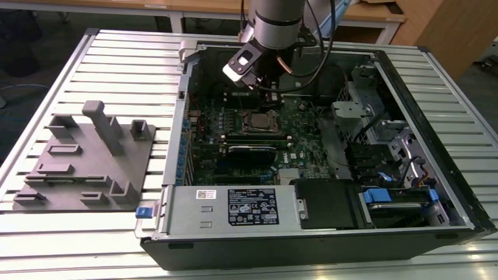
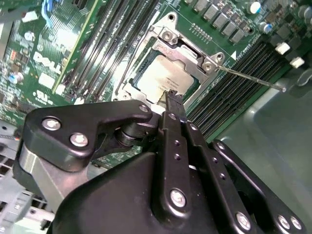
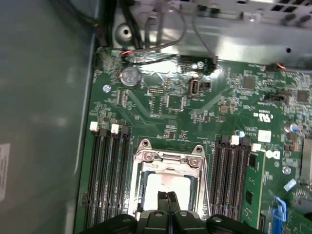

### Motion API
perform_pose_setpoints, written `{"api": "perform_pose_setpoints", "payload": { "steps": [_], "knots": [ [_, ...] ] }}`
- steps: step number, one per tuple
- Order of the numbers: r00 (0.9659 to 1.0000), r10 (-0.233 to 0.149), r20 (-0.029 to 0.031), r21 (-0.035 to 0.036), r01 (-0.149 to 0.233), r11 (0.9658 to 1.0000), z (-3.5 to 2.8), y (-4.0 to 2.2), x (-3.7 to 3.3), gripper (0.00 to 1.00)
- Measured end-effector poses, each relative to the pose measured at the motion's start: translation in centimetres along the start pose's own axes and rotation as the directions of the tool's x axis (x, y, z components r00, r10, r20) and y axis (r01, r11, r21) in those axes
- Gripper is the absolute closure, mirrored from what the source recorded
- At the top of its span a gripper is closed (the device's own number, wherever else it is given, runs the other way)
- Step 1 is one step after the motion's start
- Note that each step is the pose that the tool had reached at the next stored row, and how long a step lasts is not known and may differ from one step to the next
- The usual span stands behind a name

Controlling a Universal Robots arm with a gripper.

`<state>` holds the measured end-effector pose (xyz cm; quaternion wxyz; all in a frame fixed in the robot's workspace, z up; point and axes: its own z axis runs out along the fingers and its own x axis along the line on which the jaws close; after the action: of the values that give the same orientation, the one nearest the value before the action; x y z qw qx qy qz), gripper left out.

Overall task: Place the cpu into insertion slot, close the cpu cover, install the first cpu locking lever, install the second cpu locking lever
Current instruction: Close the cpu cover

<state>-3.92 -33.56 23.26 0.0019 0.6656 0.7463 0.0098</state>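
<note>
**Closed fingertips at the seated cpu**

The gripper (image 2: 172, 99) has its two black fingers (image 2: 175, 146) pressed together with nothing pinched between them. Their joined tip sits at the edge of the cpu (image 2: 163, 78); whether it touches the metal cannot be told. The cpu lies in the socket (image 1: 259, 121), and its pale silvery top shows through the square opening of the cpu cover (image 2: 168, 39). In both wrist views the cover lies down around the cpu. From one corner of the cover a thin locking lever (image 2: 253, 78) angles away across the black memory slots (image 2: 229, 97), clear of the frame. More such slots flank the socket's other side on the green motherboard (image 3: 165, 105).

In the exterior view the arm (image 1: 274, 23) hangs in from 12 o'clock over the open computer case (image 1: 447, 146) and ends just above the socket. Taken from the socket, the silver power supply (image 1: 233, 207) lies at 6 o'clock and a drive bay with a blue tab (image 1: 375, 195) lies toward 4 o'clock. At 9 o'clock, outside the case, a grey fixture (image 1: 86, 157) rests on the slatted table (image 1: 125, 52).
</note>
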Motion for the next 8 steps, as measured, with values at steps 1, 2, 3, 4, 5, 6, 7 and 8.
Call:
{"api": "perform_pose_setpoints", "payload": {
  "steps": [1,2,3,4,5,6,7,8],
  "knots": [
    [0.9999,-0.016,-0.0003,0.0002,0.016,0.9999,0.01,0.00,0.00,0.90],
    [0.9995,-0.033,-0.0006,0.0003,0.033,0.9995,0.01,0.00,0.00,0.90],
    [0.9988,-0.050,-0.0009,0.0005,0.050,0.9988,0.02,0.00,0.00,0.90],
    [0.9978,-0.067,-0.0012,0.0006,0.067,0.9978,0.03,0.00,0.00,0.90],
    [0.9964,-0.085,-0.0016,0.0008,0.085,0.9964,0.05,0.00,0.00,0.90],
    [0.9947,-0.103,-0.0019,0.0009,0.103,0.9947,0.06,0.00,0.00,0.90],
    [0.9925,-0.122,-0.0022,0.0011,0.122,0.9925,0.07,0.00,0.00,0.90],
    [0.9902,-0.140,-0.0025,0.0013,0.140,0.9902,0.09,0.00,0.00,0.90]
  ]
}}
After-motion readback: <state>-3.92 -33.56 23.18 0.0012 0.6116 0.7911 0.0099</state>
